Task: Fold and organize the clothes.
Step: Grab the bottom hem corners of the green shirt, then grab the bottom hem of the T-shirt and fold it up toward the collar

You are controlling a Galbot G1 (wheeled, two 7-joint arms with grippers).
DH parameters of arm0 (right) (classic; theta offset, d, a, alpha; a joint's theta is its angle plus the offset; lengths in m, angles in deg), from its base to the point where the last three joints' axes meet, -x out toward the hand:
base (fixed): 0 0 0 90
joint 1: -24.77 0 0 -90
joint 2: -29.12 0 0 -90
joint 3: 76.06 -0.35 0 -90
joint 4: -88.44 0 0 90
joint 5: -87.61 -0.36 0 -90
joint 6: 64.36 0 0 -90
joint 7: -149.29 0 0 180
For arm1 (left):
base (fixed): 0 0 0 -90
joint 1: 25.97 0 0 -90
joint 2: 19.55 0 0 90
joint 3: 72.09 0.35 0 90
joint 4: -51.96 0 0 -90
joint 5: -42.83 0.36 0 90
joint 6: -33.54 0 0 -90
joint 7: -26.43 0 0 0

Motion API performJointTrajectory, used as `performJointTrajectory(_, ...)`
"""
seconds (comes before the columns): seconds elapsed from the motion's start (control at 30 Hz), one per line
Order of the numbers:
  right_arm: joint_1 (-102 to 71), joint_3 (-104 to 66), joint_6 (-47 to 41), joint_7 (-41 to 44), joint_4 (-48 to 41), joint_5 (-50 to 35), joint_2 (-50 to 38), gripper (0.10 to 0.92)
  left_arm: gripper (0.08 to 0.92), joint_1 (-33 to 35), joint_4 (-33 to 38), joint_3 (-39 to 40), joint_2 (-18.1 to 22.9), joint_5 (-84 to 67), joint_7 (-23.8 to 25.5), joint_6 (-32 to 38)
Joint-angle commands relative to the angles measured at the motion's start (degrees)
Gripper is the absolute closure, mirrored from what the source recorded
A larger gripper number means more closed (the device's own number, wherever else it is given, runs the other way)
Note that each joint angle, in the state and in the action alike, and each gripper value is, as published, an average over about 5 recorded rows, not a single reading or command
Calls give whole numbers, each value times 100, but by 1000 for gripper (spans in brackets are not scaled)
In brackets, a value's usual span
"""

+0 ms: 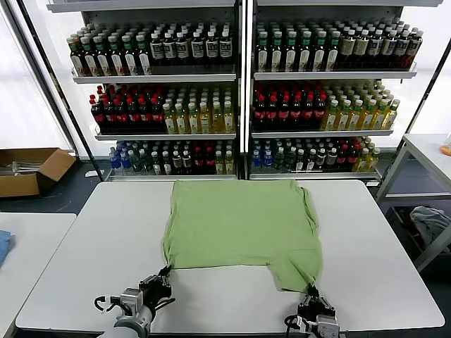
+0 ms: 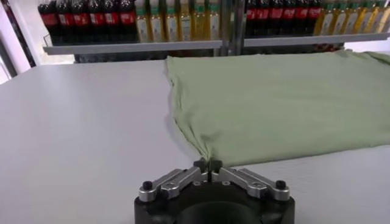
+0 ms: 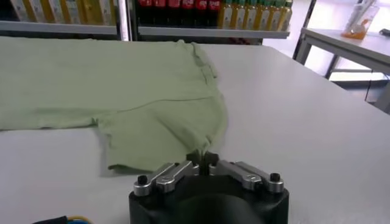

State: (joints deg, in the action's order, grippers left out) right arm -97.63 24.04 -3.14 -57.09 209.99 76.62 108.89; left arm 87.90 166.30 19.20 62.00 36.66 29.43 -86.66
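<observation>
Right claw [image 3: 203,159] (fingers closed) pinches the green shirt's [image 3: 122,85] near edge.

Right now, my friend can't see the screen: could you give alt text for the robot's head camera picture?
A light green shirt lies spread on a white table, its near corners pinched by the left gripper and the right gripper. Behind the table stand shelves of bottled drinks.

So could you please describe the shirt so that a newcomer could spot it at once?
On the white table before the drink shelves lies the shirt, spread flat. It is the only light green cloth there, pinched at its near corners by the left gripper and right gripper.
</observation>
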Motion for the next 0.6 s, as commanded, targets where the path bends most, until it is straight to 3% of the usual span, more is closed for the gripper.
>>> performJointTrajectory(0.03,138,-95,156,198,149,-16,-1,918,916,-92,132,41,10,-222,-17,318)
performJointTrajectory(0.23,515,-355,260,451,325,-82,44,918,916,-192,267,40,-23,-420,-20,778)
performJointTrajectory(0.6,1411,-325,135,455,36,-97,67,918,914,-703,-98,103,-87,-816,-149,1219)
